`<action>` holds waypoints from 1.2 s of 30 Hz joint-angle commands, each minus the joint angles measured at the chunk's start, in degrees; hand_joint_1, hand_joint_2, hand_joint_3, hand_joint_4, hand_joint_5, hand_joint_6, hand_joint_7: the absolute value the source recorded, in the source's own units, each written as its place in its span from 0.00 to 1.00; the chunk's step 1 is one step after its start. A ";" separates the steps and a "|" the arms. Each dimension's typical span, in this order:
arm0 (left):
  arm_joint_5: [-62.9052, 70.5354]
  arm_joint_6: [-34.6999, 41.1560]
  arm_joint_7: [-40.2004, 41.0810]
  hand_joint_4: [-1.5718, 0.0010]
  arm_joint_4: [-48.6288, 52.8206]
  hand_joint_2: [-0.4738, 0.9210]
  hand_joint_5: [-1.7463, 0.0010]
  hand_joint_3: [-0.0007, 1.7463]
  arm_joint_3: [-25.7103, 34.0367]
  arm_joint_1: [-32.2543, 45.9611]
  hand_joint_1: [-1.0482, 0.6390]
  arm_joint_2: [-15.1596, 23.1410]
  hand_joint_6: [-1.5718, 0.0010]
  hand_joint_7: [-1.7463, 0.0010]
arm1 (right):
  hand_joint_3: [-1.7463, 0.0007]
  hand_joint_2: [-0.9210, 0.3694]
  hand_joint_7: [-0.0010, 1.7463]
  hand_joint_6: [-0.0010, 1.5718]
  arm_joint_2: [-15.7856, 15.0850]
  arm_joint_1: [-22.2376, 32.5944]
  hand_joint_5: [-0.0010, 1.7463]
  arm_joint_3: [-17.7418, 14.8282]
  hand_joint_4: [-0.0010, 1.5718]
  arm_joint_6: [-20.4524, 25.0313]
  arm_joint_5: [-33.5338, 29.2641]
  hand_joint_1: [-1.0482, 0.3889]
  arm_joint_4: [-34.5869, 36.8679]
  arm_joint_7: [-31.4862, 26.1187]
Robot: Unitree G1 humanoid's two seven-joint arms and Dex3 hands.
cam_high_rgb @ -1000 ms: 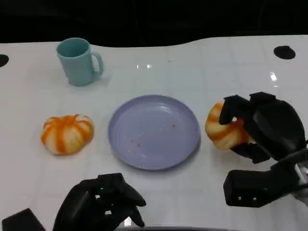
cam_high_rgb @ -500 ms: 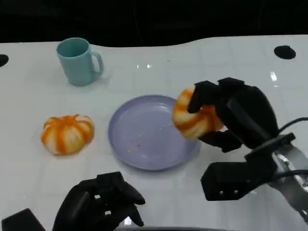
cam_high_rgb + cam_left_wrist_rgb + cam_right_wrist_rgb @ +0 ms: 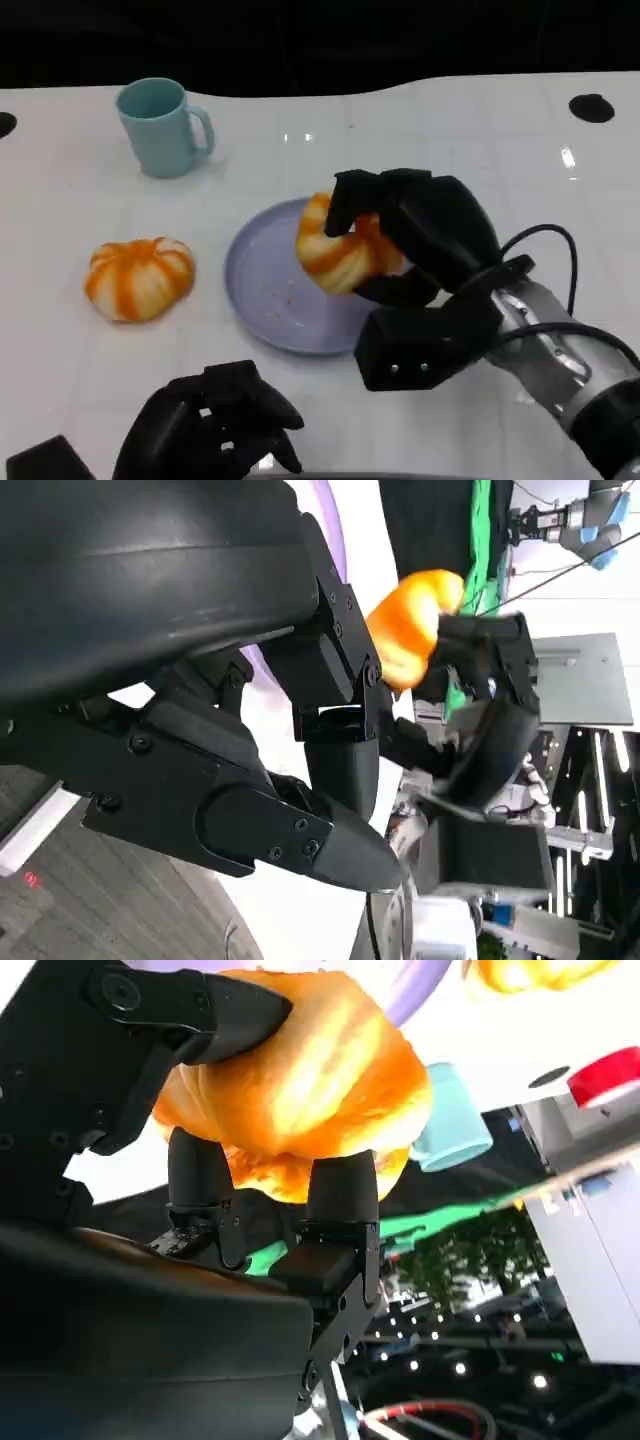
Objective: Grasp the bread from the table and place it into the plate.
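The table [image 3: 470,130] has a smooth white top, glossy enough to throw small bright glints near the upper centre and upper right of the head view. The plate [image 3: 265,290] looks like matt lilac plastic, dusted with a few crumbs. The mug [image 3: 160,128] at the upper left appears to be smooth teal plastic or glazed ceramic; which one cannot be told. The held bread [image 3: 340,255] has a shiny, glazed orange-and-cream crust, as does the second bun [image 3: 138,277] at the left. The right hand [image 3: 420,235] and left hand [image 3: 215,420] are matt black plastic, and the right forearm [image 3: 555,355] is brushed silver metal.
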 commanded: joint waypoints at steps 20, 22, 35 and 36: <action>0.16 -0.36 1.42 0.44 -1.71 1.00 0.19 0.02 -0.54 1.76 0.12 0.00 0.36 0.47 | 0.85 0.00 0.00 0.26 -3.44 0.95 0.27 3.39 0.13 7.89 -0.14 0.39 -7.26 15.41; 0.61 -0.26 1.89 0.44 -2.03 1.00 0.19 0.03 -0.64 2.02 0.12 0.02 0.36 0.47 | 0.85 0.00 0.00 0.27 -4.13 2.94 0.28 2.50 0.13 7.79 0.88 0.38 -10.26 16.12; 0.47 -0.47 2.20 0.43 -1.76 1.00 0.19 0.03 -1.12 2.09 0.12 0.06 0.36 0.47 | 0.88 0.00 0.02 0.31 -9.24 16.51 0.37 -5.20 0.14 4.61 13.22 0.41 -30.45 23.71; 0.56 -0.50 2.25 0.43 -1.71 1.00 0.19 0.03 -1.15 2.02 0.12 0.05 0.36 0.47 | 0.88 0.00 0.02 0.31 -9.74 17.70 0.38 -6.13 0.15 3.55 15.30 0.42 -31.53 24.59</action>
